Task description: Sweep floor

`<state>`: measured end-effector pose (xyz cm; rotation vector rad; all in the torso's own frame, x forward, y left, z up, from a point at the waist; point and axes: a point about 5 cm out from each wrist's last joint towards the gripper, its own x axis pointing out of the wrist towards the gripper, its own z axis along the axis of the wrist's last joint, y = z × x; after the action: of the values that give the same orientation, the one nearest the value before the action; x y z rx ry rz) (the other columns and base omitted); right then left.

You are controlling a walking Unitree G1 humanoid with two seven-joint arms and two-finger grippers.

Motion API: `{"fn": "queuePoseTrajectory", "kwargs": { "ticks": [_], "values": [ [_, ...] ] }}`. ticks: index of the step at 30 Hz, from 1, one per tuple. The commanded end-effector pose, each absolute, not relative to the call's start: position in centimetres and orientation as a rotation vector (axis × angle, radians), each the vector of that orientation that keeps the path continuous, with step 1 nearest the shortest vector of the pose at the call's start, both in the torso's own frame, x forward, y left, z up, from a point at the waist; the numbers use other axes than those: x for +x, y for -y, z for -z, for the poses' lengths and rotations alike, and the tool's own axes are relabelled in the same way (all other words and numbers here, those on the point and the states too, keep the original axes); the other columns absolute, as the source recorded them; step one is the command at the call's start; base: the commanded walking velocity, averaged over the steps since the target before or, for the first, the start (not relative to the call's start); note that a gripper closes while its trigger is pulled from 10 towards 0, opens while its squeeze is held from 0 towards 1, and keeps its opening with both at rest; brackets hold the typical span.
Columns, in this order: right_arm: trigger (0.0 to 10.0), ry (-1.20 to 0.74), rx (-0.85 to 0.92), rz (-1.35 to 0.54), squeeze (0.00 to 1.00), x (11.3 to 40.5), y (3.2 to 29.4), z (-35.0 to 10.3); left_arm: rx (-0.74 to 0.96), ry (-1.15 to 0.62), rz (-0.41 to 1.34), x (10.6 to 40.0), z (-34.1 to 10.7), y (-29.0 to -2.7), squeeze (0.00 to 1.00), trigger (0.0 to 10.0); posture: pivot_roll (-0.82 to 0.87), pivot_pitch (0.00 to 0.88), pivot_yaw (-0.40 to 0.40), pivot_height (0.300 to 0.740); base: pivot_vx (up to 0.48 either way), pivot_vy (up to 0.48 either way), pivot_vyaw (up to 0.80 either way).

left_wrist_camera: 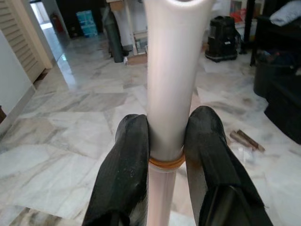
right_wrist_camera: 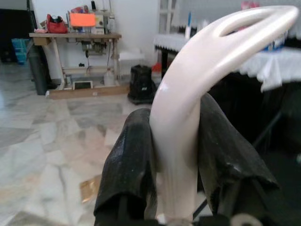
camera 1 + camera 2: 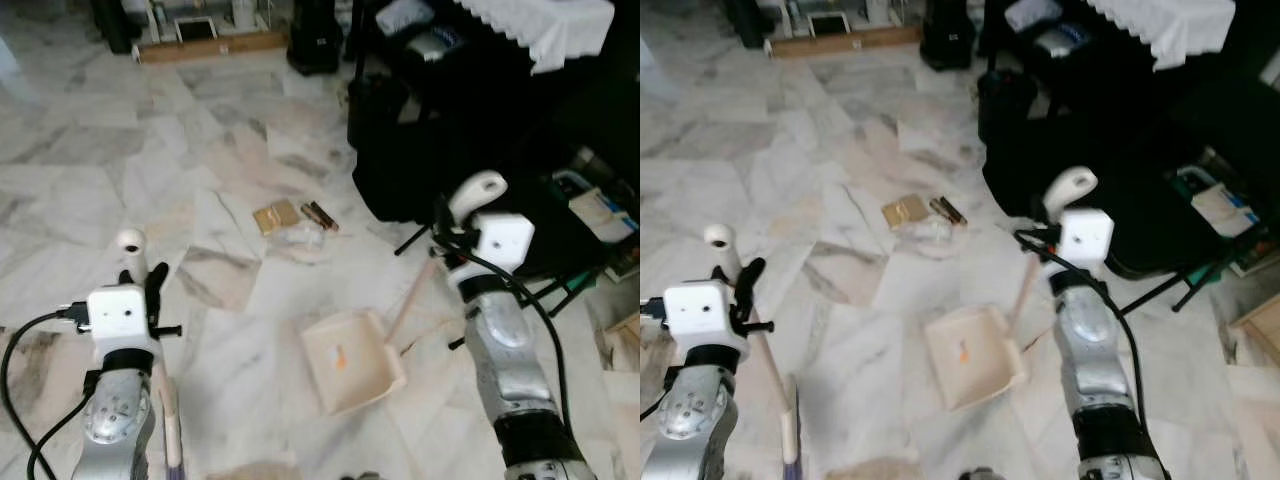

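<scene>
Left hand [image 1: 165, 155] clamped on the pale broom handle [image 1: 169, 84], one black finger [image 1: 124, 169] pressed to each side just above an orange ring on the shaft. Handle's rounded top [image 3: 130, 240] rising above the left wrist, shaft slanting down beside the arm toward the floor at the near edge.

Right hand [image 2: 176, 155] clamped on the cream looped grip [image 2: 207, 70] of the dustpan's long handle, fingers squeezing it from both sides. Handle stick [image 3: 410, 300] slanting down to the cream dustpan [image 3: 350, 365], resting flat on the marble floor [image 3: 150, 170] between the two arms, a small orange scrap inside its tray.

Beyond the pan's far side, litter on the floor: a tan square piece [image 3: 276, 216], a clear crumpled wrapper [image 3: 298, 238], and a dark brown wrapper [image 3: 321, 215], close together. Black draped furniture [image 3: 470, 110] to the right.
</scene>
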<state>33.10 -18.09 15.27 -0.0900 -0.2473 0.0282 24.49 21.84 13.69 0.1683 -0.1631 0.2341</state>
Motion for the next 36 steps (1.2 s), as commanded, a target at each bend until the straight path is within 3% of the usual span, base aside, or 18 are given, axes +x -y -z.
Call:
{"fn": "queuePoseTrajectory", "kwargs": {
  "ticks": [1,10,15,36],
  "values": [
    [10.0,0.310,-0.087,-0.052,0.00,33.3,17.1,-16.6,0.182,0.201,-0.238,24.2,-14.6,-22.1,0.00,10.0,-0.04,0.160,-0.041,0.740,0.311,0.000,0.00],
    [10.0,0.318,-0.115,-0.073,0.00,33.5,16.4,-17.0,0.176,0.209,-0.248,24.3,-14.8,-22.2,0.00,10.0,-0.03,0.129,-0.039,0.740,0.314,0.000,0.00],
    [10.0,0.320,-0.117,-0.101,0.00,33.5,16.0,-17.0,0.173,0.208,-0.251,24.2,-14.8,-22.2,0.00,10.0,-0.03,0.125,-0.040,0.740,0.319,0.000,0.80],
    [10.0,0.320,-0.091,-0.140,0.00,33.5,15.5,-17.2,0.170,0.205,-0.252,24.2,-14.7,-22.1,0.00,10.0,-0.03,0.121,-0.043,0.740,0.318,0.000,0.06]
  ]
}}
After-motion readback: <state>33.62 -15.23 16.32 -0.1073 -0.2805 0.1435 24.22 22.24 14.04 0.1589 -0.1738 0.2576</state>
